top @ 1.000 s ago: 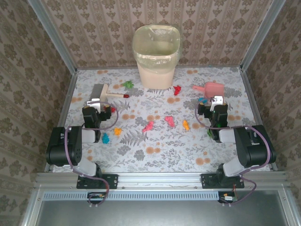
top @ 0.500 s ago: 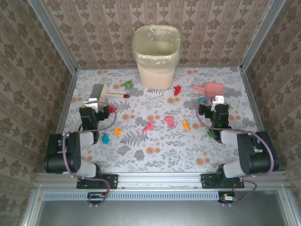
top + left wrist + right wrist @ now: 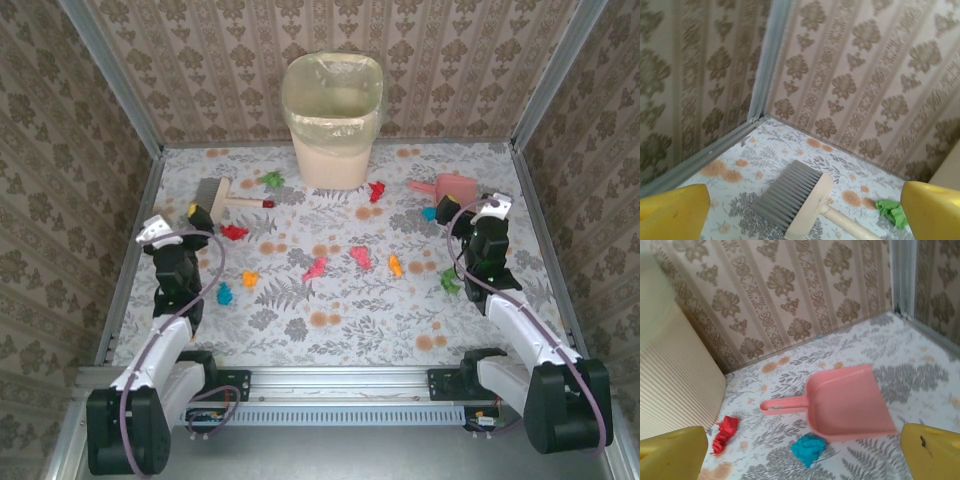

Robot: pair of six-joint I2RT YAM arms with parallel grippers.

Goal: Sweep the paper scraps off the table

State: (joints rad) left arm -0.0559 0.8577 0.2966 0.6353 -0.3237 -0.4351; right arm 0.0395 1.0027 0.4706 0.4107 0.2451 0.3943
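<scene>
1. The left gripper (image 3: 156,231) hangs over the left edge of the table (image 3: 340,335), jaws spread wide and empty. In its wrist view the yellow fingers (image 3: 672,212) frame the lower corners.
2. The right gripper (image 3: 491,206) is likewise wide open and holds nothing. It sits above the table's right side, just on the near side of the dustpan (image 3: 452,187).
3. The paper scraps (image 3: 316,268) lie scattered over the printed surface. Two pink and an orange one are in the middle, and an orange and a blue one lie left of centre. A green one is near the right arm and a red one near the left gripper.
4. A brush (image 3: 213,194) lies flat at the far left with its grey bristles toward the corner and its handle pointing right. A green scrap (image 3: 892,211) sits just beside the handle.
5. The pink dustpan lies flat, its handle toward the bin (image 3: 333,120). A blue scrap (image 3: 808,449) is just at its near edge; whether they touch I cannot tell.
6. The lined bin stands upright against the back wall (image 3: 200,70), with a red scrap (image 3: 726,432) near its right foot.
7. Metal rails (image 3: 340,380) edge the table.
</scene>
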